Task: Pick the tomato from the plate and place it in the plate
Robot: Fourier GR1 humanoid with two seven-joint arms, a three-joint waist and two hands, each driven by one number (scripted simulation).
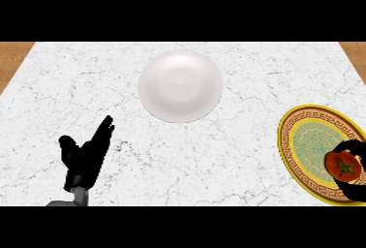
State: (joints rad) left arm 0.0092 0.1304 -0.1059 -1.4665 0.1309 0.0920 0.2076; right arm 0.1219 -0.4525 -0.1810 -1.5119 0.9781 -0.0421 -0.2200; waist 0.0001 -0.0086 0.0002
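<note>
A red tomato [343, 166] lies on the gold-rimmed patterned plate [300, 127] at the right edge of the counter. My right hand [355, 190] comes in from the lower right and its black fingers [350, 147] curl round the tomato from above and below. A plain white plate [180, 85] sits at the far middle of the counter with nothing on it. My left hand [84, 156] rests open at the lower left, fingers straight and pointing up, well away from both plates.
The white marble counter [214, 160] stretches between the two plates. Wooden floor [14, 55] shows past its far left and far right corners.
</note>
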